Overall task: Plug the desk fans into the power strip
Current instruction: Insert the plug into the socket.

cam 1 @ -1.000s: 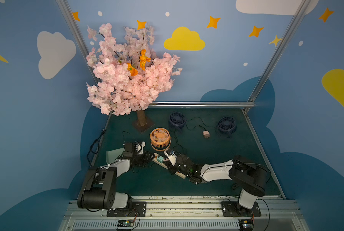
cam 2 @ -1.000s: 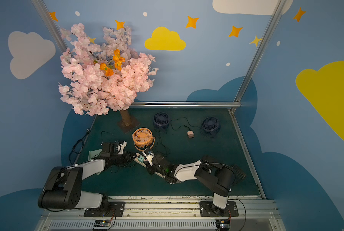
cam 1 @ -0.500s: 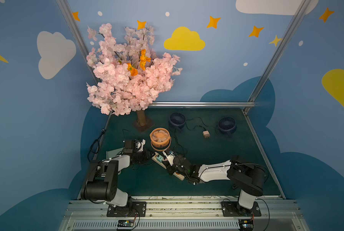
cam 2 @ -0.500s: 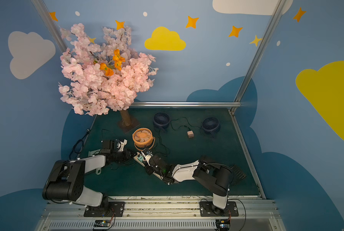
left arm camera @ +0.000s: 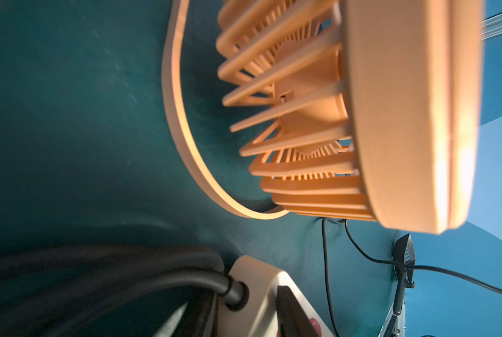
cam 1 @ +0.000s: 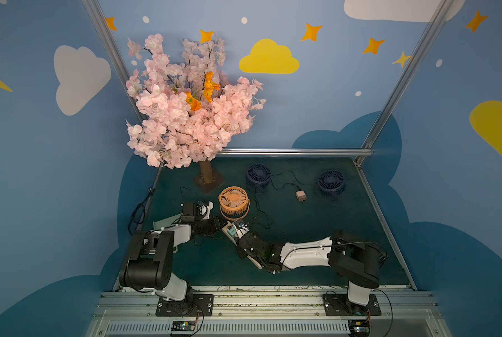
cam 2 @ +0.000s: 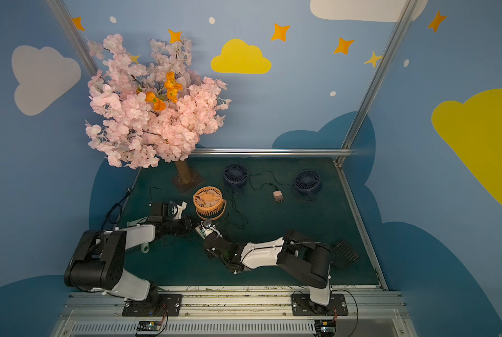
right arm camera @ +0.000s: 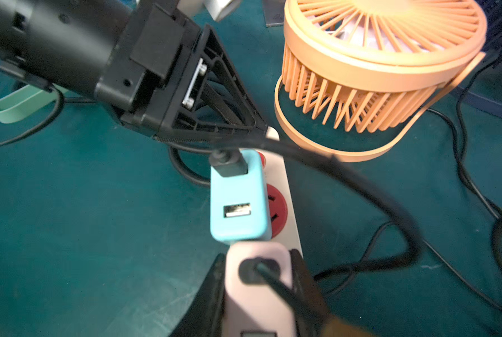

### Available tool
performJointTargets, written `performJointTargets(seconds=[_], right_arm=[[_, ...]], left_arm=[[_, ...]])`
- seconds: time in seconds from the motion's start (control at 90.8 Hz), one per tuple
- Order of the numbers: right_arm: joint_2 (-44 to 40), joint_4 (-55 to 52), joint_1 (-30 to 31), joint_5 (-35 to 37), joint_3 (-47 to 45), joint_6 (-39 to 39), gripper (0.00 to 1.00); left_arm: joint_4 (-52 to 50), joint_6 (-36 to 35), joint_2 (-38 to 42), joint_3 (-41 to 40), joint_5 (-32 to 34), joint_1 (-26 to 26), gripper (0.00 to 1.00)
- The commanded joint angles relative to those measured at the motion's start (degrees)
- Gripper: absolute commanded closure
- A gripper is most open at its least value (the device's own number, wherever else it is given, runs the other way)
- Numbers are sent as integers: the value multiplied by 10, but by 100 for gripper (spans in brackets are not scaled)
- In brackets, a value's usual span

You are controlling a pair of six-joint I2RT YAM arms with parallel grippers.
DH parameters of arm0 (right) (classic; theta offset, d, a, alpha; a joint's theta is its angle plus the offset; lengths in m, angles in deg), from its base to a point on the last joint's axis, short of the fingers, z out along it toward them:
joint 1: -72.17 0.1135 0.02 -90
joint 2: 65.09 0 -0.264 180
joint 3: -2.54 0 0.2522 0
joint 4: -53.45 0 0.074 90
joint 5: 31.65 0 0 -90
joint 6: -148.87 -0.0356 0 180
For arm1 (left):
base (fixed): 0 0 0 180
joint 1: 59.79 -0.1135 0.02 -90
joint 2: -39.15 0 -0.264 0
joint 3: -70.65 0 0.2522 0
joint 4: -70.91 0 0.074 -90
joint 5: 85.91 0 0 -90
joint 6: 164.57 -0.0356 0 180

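Observation:
The orange desk fan (cam 1: 233, 202) (right arm camera: 384, 58) stands on the green mat. The cream power strip (right arm camera: 290, 186) (left arm camera: 261, 280) lies just in front of it, with a teal adapter (right arm camera: 238, 198) plugged in beside a red socket (right arm camera: 277, 210). My left gripper (cam 1: 217, 223) (left arm camera: 244, 315) is shut on the strip's cord end, one finger on each side. My right gripper (cam 1: 239, 230) (right arm camera: 258, 280) is shut on a pale pink plug (right arm camera: 252, 309) with a black cable, held over the strip next to the teal adapter. Its prongs are hidden.
Two dark blue fans (cam 1: 258, 175) (cam 1: 331, 179) stand at the back with a small beige adapter (cam 1: 300, 195) between them. A pink blossom tree (cam 1: 191, 102) stands at the back left. Black cables (right arm camera: 463, 175) loop right of the strip. A mint strap (right arm camera: 13, 108) lies under the left arm.
The left arm's elbow has moved forward, away from its base, while its gripper stayed at the strip's end. The right gripper with the pink plug has edged slightly left along the strip.

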Motion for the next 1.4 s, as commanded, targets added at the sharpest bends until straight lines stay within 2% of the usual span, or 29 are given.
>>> performJointTargets(seconds=[0.0, 0.176, 0.374, 0.551, 0.76, 0.892, 1.123, 1.245, 1.388], right_arm=[[119, -382, 62, -139, -91, -55, 100], [110, -368, 78, -142, -93, -8, 100], [139, -341, 28, -208, -96, -3, 100], [169, -376, 39, -204, -62, 21, 100], [173, -375, 36, -202, -65, 5, 100], [145, -349, 15, -213, -89, 0, 100], [78, -373, 2, -183, -82, 29, 100], [50, -411, -2, -167, -25, 68, 82], [20, -414, 1, -170, 44, 84, 51]], left_arm=[[-5, -2, -6, -4, -32, 29, 63], [-18, -8, 8, -4, -23, 30, 63], [-29, -8, 19, -2, -15, 31, 63], [-42, -10, 28, 3, -8, 31, 63], [-53, -10, 43, 2, 0, 31, 64], [-62, -16, 48, 4, 3, 31, 63], [-75, -26, 55, 11, 5, 31, 63], [-77, -23, 72, 7, 14, 31, 63], [-86, -23, 95, 5, 27, 31, 60]])
